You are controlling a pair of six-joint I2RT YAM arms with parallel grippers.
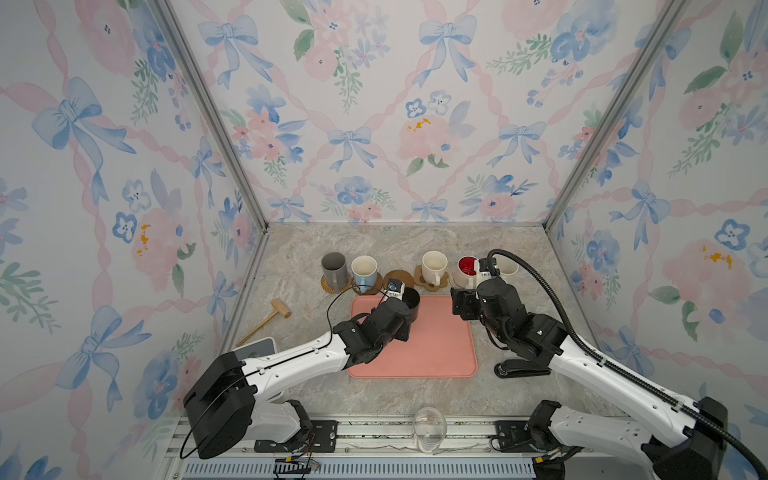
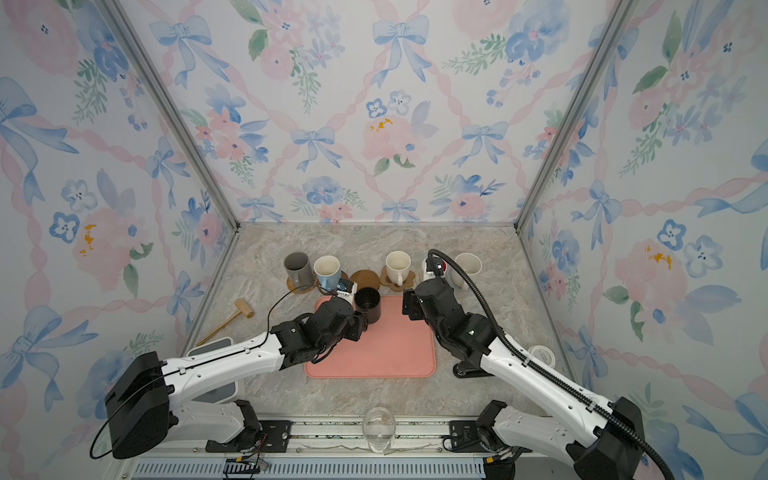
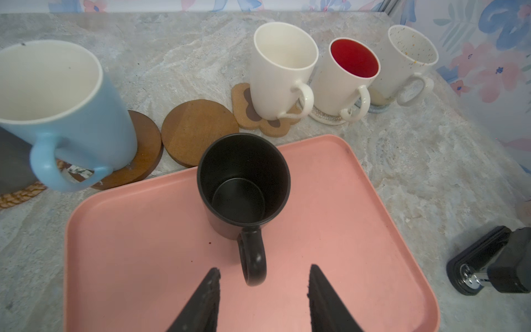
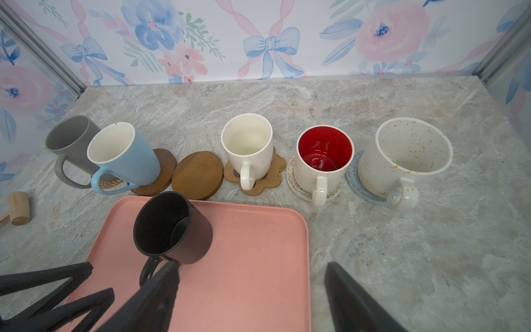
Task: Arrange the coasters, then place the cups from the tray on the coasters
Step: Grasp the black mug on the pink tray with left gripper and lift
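Left wrist | both jaws released | black mug [image 3: 243,184] on tray [image 3: 344,230] | bare brown coaster [image 3: 198,130] near

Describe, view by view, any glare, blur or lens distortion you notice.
Right wrist view: white glare streaks inside the red-lined mug; the grey mug leans outward, a wide-angle distortion. Left wrist view: the pale blue mug looms large and slightly soft. Both top views: soft, even light, faint shadows.

One cup [image 3: 244,172] stands on the tray [image 1: 436,353], near the middle of its far edge. Behind the tray, five cups [image 4: 247,146] stand on coasters [image 4: 278,165] in a row. One bare coaster [image 4: 198,175] lies among them.
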